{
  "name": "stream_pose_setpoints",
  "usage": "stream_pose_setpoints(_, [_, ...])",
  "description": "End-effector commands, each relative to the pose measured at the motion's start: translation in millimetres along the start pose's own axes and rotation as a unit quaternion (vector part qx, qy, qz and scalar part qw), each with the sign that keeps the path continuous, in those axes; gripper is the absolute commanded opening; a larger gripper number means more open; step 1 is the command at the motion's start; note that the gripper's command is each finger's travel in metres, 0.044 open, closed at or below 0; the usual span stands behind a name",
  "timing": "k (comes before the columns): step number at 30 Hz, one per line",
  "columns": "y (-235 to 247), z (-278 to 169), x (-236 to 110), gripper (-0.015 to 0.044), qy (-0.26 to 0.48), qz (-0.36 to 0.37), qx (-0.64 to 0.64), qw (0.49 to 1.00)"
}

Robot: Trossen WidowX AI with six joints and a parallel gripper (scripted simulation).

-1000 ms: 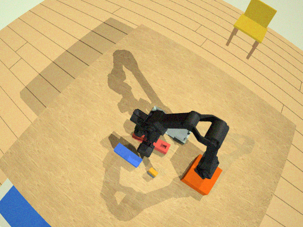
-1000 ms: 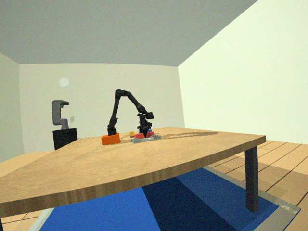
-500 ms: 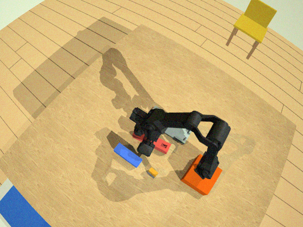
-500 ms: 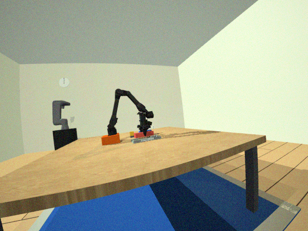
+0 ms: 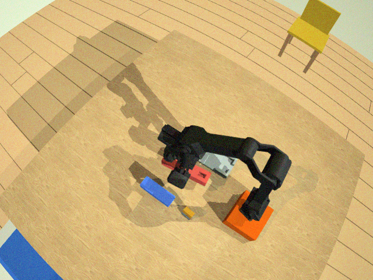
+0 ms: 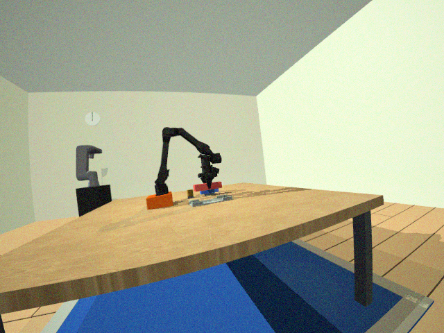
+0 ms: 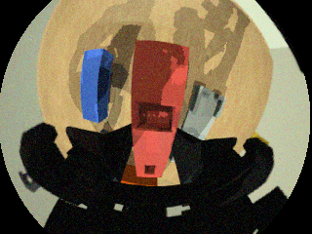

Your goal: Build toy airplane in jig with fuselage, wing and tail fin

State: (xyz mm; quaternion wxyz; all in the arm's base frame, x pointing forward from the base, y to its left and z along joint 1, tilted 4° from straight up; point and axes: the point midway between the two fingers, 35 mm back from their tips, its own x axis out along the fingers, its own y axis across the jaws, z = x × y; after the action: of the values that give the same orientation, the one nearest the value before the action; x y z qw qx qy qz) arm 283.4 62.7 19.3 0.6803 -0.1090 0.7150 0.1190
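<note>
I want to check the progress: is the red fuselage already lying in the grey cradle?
No, the red fuselage is lifted above the table in the gripper, while the grey cradle lies below without it.

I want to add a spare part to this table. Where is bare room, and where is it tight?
Bare wood runs wide past the gripper toward the chair-side edge, and below the blue wing. It is crowded between the held red fuselage, grey jig, small tail fin and orange base.
</note>
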Motion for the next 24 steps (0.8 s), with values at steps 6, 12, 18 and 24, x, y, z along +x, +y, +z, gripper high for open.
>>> stream_pose_setpoints(6, [-0.4,1.0,-28.5,0.0,-0.005,-0.002,-0.002,1.0])
stream_pose_setpoints(12, [0.1,-1.2,-47.4,0.0,-0.006,-0.001,-0.003,1.0])
stream_pose_setpoints(18, [0.4,-4.9,-65.8,0.0,-0.005,-0.002,-0.002,1.0])
stream_pose_setpoints(24, [-1.4,-6.8,-72.3,0.0,-0.005,-0.002,-0.002,1.0])
